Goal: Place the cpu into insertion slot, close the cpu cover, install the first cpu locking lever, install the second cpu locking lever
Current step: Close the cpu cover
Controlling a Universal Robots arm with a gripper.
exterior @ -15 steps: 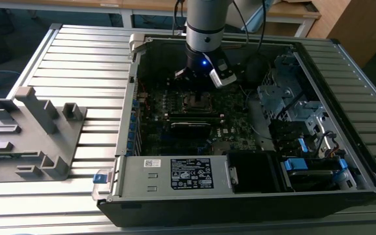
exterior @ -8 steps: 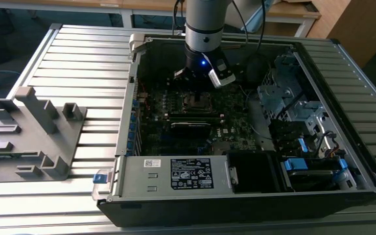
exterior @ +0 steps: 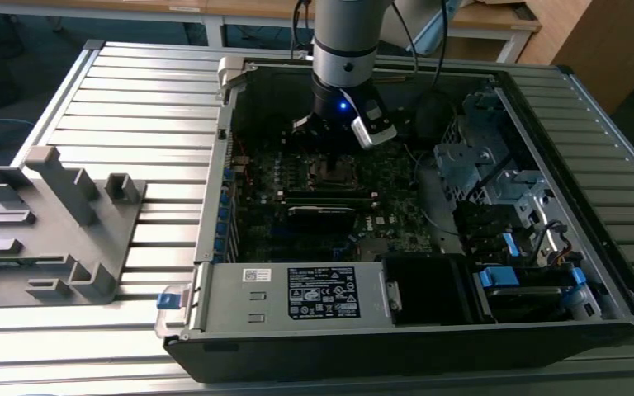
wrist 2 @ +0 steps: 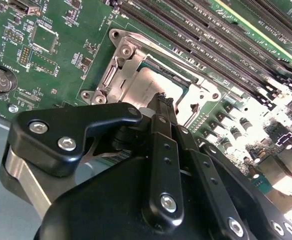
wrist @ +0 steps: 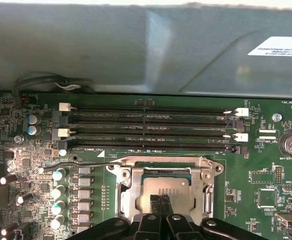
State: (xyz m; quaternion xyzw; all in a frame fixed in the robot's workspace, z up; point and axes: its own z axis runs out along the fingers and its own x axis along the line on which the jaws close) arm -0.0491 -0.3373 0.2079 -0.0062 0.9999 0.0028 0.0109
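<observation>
Case (exterior: 214, 206) sits on bench (exterior: 141, 99), fixture block (exterior: 59, 223) off at exterior view's left. Inside case: motherboard (wrist: 236, 170), cpu (wrist: 172, 189) in socket, cpu cover (wrist: 131, 186) framing it, memory slots (wrist: 146, 128) just beside. Gripper (wrist: 160, 200) right over cpu.

Tool (wrist: 160, 200) tips pressed together above seated cpu (wrist: 175, 187).

Some print here is legible to you. In the exterior view, a black printed label (exterior: 323, 292) and a small white sticker (exterior: 257, 275) sit on the grey box (exterior: 229, 301) beside the motherboard (exterior: 395, 227). In the first wrist view, a cut-off white label (wrist: 281, 46) sits on the grey wall (wrist: 110, 50) bordering the motherboard.
</observation>
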